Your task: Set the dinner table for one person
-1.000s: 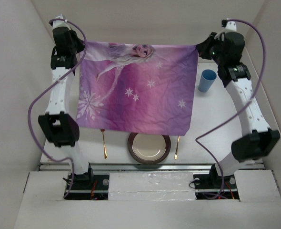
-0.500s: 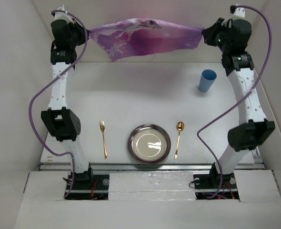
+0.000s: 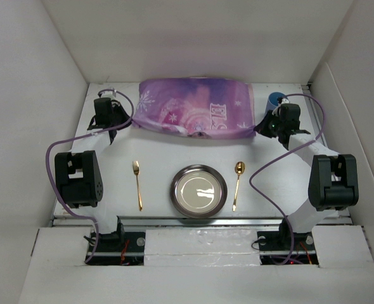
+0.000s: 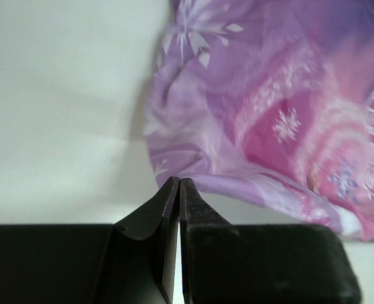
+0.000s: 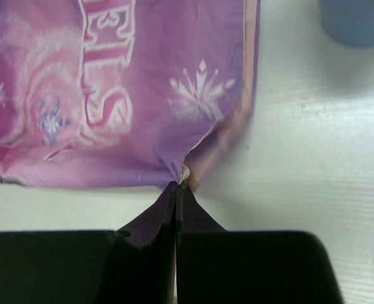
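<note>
The purple snowflake "ELSA" cloth (image 3: 196, 114) lies folded over at the back of the white dinner table (image 3: 161, 152). My left gripper (image 3: 131, 120) is shut on the cloth's left corner (image 4: 174, 177). My right gripper (image 3: 258, 128) is shut on its right corner (image 5: 182, 174). Both hold the cloth low over the table. A metal plate (image 3: 198, 190) sits at the front centre. A gold fork (image 3: 137, 184) lies to its left and a gold spoon (image 3: 237, 183) to its right.
A blue cup (image 3: 275, 99) stands at the back right, partly hidden behind my right arm; it also shows in the right wrist view (image 5: 355, 20). White walls enclose the table on the left, back and right.
Both arms came down and forward from the raised back position, carrying the cloth. It went from hanging stretched in the air to lying folded on the table's back part.
</note>
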### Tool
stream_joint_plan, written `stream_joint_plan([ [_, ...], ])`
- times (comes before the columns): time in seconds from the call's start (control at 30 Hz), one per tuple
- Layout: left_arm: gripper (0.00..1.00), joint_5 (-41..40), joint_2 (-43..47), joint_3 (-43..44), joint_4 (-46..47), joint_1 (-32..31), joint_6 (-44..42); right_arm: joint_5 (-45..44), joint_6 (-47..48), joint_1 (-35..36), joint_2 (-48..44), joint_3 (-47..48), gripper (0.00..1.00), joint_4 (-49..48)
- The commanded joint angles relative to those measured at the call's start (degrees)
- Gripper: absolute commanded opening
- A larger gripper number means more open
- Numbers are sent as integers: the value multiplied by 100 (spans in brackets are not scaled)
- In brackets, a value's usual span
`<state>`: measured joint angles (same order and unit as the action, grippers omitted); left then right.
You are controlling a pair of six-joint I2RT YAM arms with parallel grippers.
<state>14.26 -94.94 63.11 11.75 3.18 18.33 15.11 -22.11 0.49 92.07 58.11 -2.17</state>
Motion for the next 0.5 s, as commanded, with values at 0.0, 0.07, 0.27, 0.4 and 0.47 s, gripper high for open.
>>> stream_joint_plan([
  [0.0,0,-292,178,-36,312,-81,-391,247,136,-111,-286,-9,0,-548],
  [0.07,0,-292,81,-141,135,-81,-409,255,198,-172,-356,-159,0,-469],
  [0.27,0,-573,45,-387,-260,-195,-391,238,295,-225,-366,-370,0,-73],
  [0.4,0,-915,80,-484,-656,-282,-497,238,242,-286,-436,-616,0,-134],
  [0.47,0,-1231,98,-335,-1094,-414,-497,141,207,-286,-488,-712,0,-99],
])
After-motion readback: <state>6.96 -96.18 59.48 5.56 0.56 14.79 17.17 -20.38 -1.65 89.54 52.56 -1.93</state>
